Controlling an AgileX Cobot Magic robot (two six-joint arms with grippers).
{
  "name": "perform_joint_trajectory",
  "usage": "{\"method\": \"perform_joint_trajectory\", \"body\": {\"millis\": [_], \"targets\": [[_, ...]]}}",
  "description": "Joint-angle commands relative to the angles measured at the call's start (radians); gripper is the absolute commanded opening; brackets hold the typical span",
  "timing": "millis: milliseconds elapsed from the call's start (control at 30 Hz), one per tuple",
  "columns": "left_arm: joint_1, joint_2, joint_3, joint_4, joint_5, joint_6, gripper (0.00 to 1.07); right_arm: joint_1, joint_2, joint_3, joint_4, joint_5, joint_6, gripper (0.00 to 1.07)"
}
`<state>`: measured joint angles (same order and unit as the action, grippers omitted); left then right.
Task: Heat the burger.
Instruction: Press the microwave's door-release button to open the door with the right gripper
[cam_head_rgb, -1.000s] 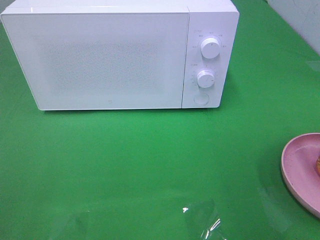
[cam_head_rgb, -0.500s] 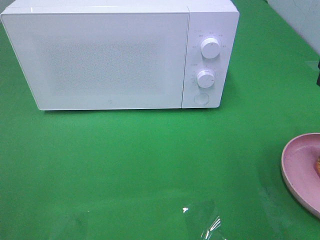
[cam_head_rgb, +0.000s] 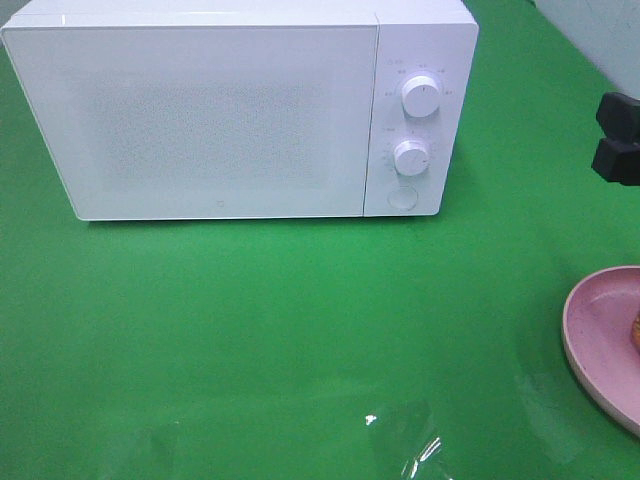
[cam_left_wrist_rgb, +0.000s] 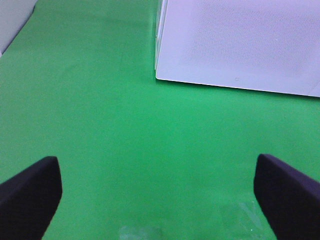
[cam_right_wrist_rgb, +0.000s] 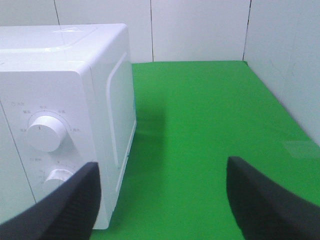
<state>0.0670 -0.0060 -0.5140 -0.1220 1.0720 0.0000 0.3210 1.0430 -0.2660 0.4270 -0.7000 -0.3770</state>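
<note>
Sitting at the back of the green table (cam_head_rgb: 300, 320): white microwave (cam_head_rgb: 200, 120), door closed, two knobs (cam_head_rgb: 421, 96) and a round button (cam_head_rgb: 402, 198) on its right panel. Burger (cam_head_rgb: 637, 330) shows only as a sliver at the high view's right edge, resting on the pink plate (cam_head_rgb: 595, 340), front right, well apart from the microwave. Right gripper (cam_right_wrist_rgb: 162, 210) jaws spread, nothing between them, facing the microwave's control-side corner; its dark fingers (cam_head_rgb: 618, 160) show at the right edge, farther back than the plate. Left gripper (cam_left_wrist_rgb: 159, 200) spread wide, empty, over green cloth before the door.
</note>
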Motion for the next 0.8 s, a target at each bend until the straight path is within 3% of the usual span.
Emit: {"method": "perform_joint_trajectory", "body": {"millis": [33,600,800], "targets": [[0.003,-0.015,0.000,-0.004,-0.007,-0.008,0.96,0.021,-0.002,0.003,0.038,-0.029,-0.039,0.69],[0.003,-0.014,0.000,-0.004,-0.007,-0.008,0.96,0.376,0.348,-0.002,0.385,-0.411,-0.120,0.69],[0.003,-0.014,0.000,-0.004,-0.007,-0.008,0.96,0.486,0.487,-0.059,0.473,-0.503,-0.120,0.69]]}}
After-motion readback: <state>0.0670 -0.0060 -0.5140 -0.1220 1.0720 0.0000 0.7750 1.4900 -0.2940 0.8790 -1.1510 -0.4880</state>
